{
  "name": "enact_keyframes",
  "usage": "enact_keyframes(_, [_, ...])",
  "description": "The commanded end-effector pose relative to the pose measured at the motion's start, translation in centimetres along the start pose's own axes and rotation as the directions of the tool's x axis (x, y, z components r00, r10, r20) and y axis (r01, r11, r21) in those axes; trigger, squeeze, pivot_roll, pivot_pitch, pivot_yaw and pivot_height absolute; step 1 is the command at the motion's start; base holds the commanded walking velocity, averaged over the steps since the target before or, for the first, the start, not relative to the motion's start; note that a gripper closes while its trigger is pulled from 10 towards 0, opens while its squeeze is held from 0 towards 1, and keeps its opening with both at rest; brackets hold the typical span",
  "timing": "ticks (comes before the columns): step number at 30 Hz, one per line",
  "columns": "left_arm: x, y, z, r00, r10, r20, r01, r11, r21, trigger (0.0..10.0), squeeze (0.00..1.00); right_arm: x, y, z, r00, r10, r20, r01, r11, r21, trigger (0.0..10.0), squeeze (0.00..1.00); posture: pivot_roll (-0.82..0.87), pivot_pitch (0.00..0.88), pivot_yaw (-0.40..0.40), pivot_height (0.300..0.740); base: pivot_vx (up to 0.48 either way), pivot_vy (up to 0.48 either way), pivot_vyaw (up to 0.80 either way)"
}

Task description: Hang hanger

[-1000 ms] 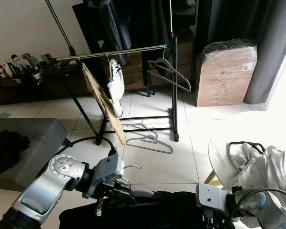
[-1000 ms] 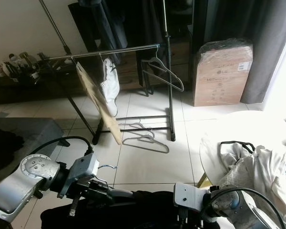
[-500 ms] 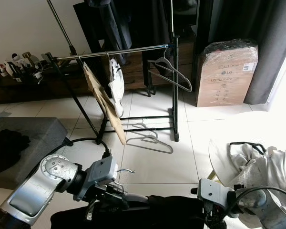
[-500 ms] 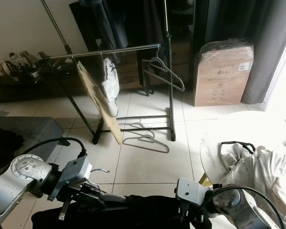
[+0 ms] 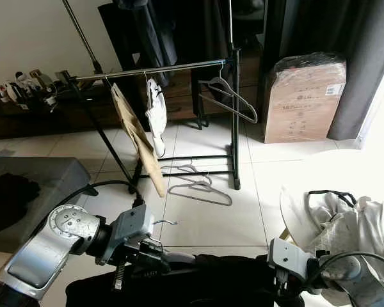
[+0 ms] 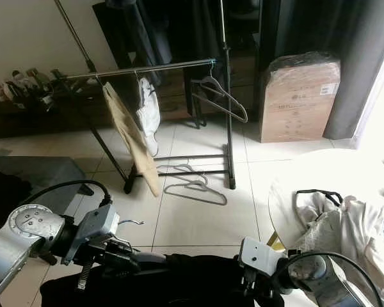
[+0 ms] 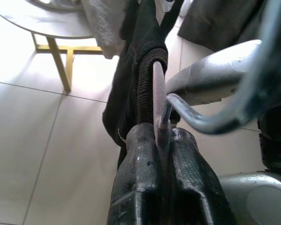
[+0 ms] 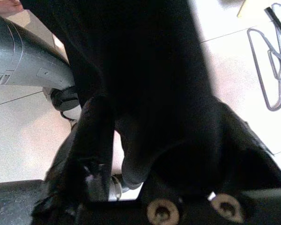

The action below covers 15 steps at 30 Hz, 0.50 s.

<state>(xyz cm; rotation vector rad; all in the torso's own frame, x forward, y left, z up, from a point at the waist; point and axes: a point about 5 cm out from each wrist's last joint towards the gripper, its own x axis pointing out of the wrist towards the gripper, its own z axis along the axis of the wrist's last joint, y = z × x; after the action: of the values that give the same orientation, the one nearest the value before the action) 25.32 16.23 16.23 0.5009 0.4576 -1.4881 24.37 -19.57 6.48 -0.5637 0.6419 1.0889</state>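
Left gripper (image 7: 161, 140) clenched on the hanger (image 7: 161, 101) draped with a black garment (image 5: 198, 284), held low before the robot, well short of the clothes rail (image 5: 153, 69); right gripper (image 8: 145, 154) buried in the garment, grip indiscernible.

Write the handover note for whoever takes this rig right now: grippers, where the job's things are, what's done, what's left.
Left gripper: shut on the hanger, which carries a black garment, held low in front of the robot.
Right gripper: buried in the black garment; its grip can't be judged.
Clothes rack: ahead across the tiles, with a tan garment, a white garment and an empty hanger on the rail; spare hangers on the floor beneath.
Done: garment partly on hanger.
Left: get the garment fully on, approach, hook the hanger on the rail.
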Motion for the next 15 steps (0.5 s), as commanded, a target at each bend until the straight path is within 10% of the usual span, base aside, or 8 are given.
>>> enact_keyframes(1, [-1.5, 0.6, 1.04, 0.998, 0.055, 0.012, -0.055, 0.998, 0.035, 0.0, 0.0, 0.25, 0.45, -0.42, 1.0, 0.021, -0.001, -0.021, 1.0, 0.018, 0.0, 0.0, -0.17, 0.086, 0.141, 0.74, 0.0, 0.0, 0.0])
enact_keyframes(15, [-1.75, 0.85, 1.53, 0.996, 0.08, 0.039, -0.082, 0.996, 0.039, 0.0, 0.0, 0.6, 0.46, -0.72, 1.0, 0.009, 0.015, -0.01, 0.999, 0.048, 0.0, 0.0, -0.16, 0.095, 0.141, 0.74, 0.0, 0.0, 0.0])
